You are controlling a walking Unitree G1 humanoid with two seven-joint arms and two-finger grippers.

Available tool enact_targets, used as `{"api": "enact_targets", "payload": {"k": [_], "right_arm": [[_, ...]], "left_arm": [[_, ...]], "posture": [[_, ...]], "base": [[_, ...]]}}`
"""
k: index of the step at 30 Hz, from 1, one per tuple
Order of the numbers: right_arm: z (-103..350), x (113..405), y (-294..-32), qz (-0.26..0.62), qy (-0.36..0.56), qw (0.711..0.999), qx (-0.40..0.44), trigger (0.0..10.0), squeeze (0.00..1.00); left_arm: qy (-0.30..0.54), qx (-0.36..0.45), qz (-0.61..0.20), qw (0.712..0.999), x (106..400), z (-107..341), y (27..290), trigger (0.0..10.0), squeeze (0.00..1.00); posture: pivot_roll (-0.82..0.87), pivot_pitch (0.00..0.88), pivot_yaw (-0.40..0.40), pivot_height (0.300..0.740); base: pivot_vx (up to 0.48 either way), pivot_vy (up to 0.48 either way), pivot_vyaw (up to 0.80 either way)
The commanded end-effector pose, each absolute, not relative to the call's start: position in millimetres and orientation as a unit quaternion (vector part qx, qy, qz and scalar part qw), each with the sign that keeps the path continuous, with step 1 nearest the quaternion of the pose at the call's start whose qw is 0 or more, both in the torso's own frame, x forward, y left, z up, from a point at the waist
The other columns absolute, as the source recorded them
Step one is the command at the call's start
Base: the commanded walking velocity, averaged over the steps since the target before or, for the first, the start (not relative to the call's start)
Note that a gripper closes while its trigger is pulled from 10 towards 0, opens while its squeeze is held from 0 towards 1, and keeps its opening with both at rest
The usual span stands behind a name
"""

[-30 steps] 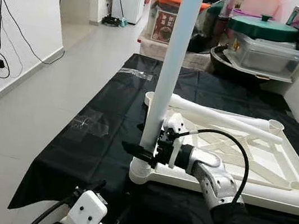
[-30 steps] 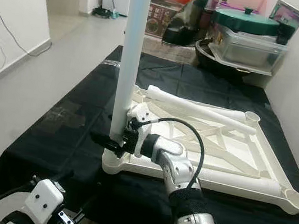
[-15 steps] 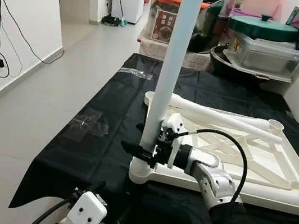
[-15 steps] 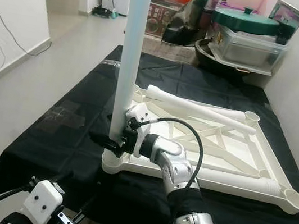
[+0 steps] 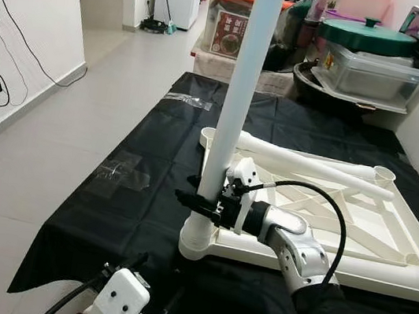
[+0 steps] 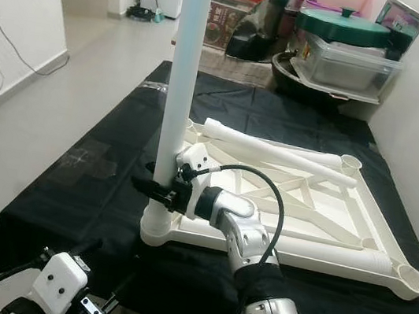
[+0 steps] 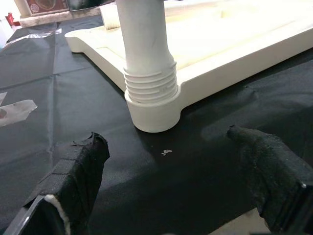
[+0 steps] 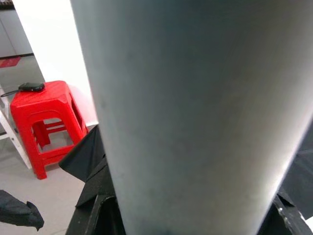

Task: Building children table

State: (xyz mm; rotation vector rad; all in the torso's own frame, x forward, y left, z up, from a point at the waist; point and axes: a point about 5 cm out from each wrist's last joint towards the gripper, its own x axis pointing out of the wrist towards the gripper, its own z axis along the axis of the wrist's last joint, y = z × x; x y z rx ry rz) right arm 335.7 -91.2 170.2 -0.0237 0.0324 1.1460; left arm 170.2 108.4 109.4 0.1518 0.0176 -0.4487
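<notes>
Sideways, right gripper point(image 5: 200, 203) clamped on upright table leg point(image 5: 239, 98); left gripper point(image 7: 171, 186) low, fingers wide apart

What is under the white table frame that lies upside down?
A black cloth lies under the white table frame, spreading past it on every side. The surface beneath the cloth is covered, so it cannot be seen.

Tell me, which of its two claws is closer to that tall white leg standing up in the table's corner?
The right. The right gripper is clamped around the upright leg just above the corner socket. The left gripper hovers open, low over the black cloth, short of that corner.
</notes>
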Motion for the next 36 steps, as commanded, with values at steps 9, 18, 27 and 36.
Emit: {"api": "enact_targets", "payload": {"k": [9,18,27,36], "right_arm": [[157,328,-97,0.497,0.014,0.867,-0.016,0.0,0.00],[146,336,-114,0.261,0.019,0.965,-0.003,0.0,0.00],[143,321,-131,-0.018,0.021,1.000,0.014,0.0,0.00],[141,310,-111,-0.191,0.079,0.972,0.113,0.0,0.00]], "left_arm": [[0.004,0.062,-0.172,0.983,182,115,124,10.0,0.00],[-0.008,0.073,-0.174,0.982,186,119,123,10.0,0.00],[-0.009,0.077,-0.187,0.979,185,119,116,10.0,0.00],[-0.009,0.081,-0.197,0.977,184,120,114,10.0,0.00]], "posture": [[0.11,0.036,-0.093,0.740],[0.10,0.042,-0.089,0.740],[0.10,0.044,-0.090,0.740],[0.11,0.049,-0.090,0.740]], "base": [[0.000,0.000,0.00],[0.000,0.000,0.00],[0.000,0.000,0.00],[0.000,0.000,0.00]]}}
